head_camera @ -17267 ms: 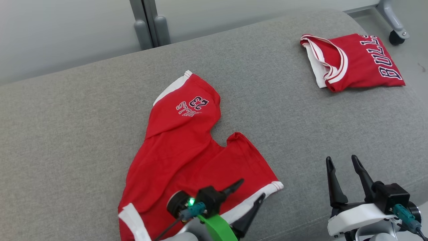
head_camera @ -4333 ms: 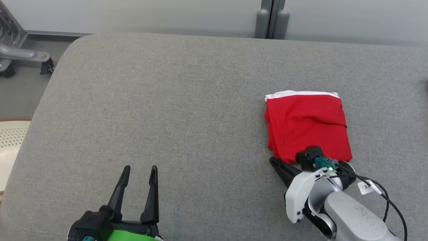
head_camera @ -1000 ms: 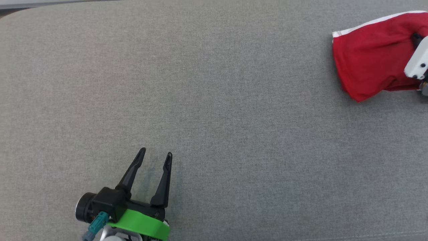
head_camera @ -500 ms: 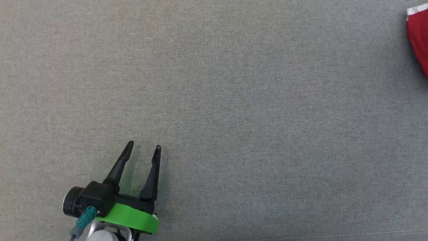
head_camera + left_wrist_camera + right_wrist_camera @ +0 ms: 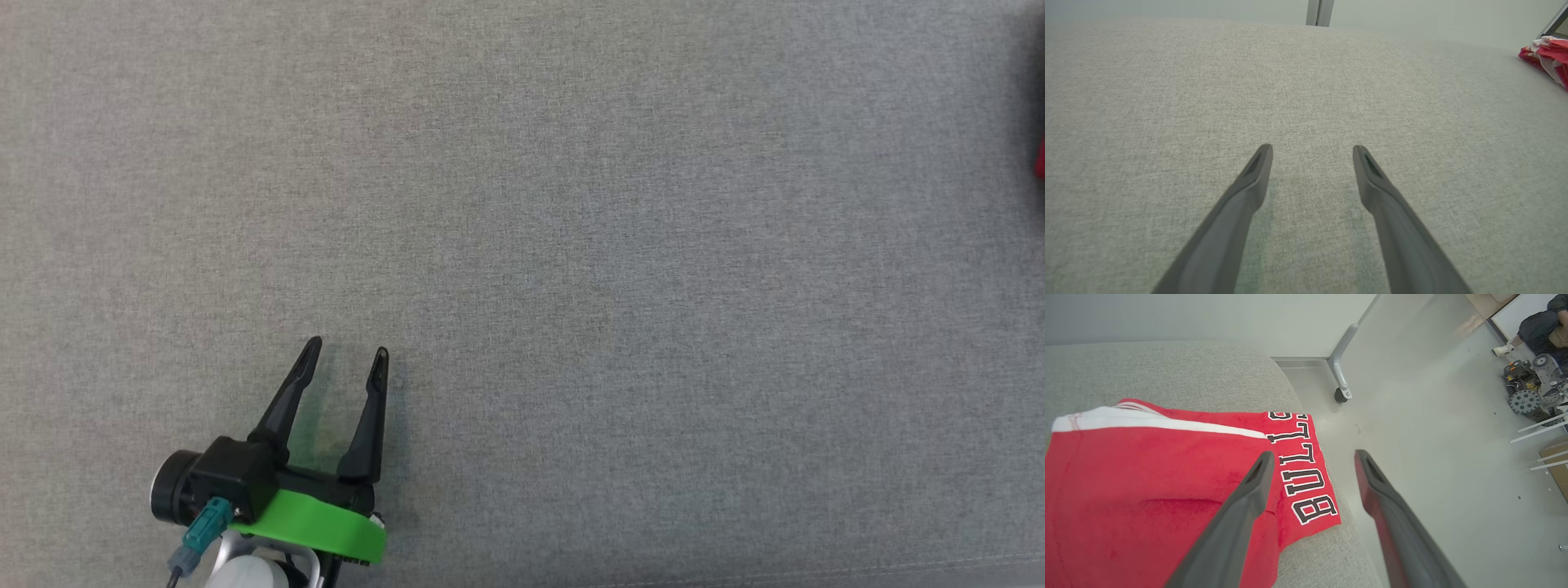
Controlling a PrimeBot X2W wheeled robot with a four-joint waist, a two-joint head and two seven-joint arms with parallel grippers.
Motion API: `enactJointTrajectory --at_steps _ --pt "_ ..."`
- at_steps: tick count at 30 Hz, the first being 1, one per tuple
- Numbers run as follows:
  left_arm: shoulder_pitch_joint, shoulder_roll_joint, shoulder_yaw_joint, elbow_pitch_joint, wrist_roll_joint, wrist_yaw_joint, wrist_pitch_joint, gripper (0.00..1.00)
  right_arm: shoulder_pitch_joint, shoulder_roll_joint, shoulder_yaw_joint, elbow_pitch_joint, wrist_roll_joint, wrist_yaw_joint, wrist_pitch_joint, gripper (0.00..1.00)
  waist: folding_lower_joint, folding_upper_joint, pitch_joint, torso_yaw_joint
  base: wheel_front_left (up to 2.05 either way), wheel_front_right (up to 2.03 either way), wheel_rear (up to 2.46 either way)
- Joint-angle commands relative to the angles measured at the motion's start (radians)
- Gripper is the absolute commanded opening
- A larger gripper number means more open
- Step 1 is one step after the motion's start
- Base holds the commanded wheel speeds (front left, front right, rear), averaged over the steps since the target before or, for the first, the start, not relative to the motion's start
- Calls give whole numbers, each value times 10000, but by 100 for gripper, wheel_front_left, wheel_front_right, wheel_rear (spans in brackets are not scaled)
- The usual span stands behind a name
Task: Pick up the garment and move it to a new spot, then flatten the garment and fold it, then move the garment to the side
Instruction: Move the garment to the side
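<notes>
At the lower left of the head view, the left end effector [image 5: 347,355] is seen released above the bare grey cushion [image 5: 571,245], its fingers [image 5: 283,396] spread with nothing between them. The folded red garment [image 5: 1147,490], edged by a white band, is laid well apart to its right, at the cushion's rounded end, on top of a red jersey [image 5: 1306,473] lettered BULLS. The right end effector [image 5: 1312,455] is released just beside it. One finger is crossed over the garment's edge and the other is set over the floor [image 5: 1433,416]. No contact is made.
</notes>
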Motion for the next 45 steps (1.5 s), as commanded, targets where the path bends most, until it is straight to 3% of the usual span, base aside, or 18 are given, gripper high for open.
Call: enactJointTrajectory --at_steps 1,7,16,22,27,31,36,45 --pt "-112 -28 27 17 85 -24 -26 100 253 -53 -18 0 -189 -18 -280 100 -1 -1 -48 -35 0 0 0" --pt "84 -176 302 7 74 -24 -26 100 870 196 388 -309 95 -20 -1764 100 -1 -1 -489 -194 0 0 0" --pt "811 -600 968 76 197 -24 -26 100 2912 1191 970 -1892 1074 -20 -4554 100 -1 -1 -2097 -36 0 0 0" --pt "1657 -832 1655 152 436 -12 -26 100 5228 2170 1266 -3069 1378 -18 -6213 100 -1 -1 -3493 253 0 0 0" --pt "2300 -885 1974 263 750 -11 -26 100 6907 3389 1279 -3560 1278 -18 -7505 100 -1 -1 -4323 320 0 0 0" --pt "2446 -903 2232 326 865 9 -26 100 7926 4411 1592 -3648 977 -20 -8060 100 -1 -1 -4562 240 0 0 0" --pt "2306 -913 2357 445 817 6 -26 100 8691 5184 2124 -3216 695 -20 -8413 100 -1 -1 -4639 183 0 0 0" --pt "2001 -914 2105 783 600 -6 -26 100 9227 5792 2564 -3309 552 -18 -8531 100 -1 -1 -4653 16 0 0 0"
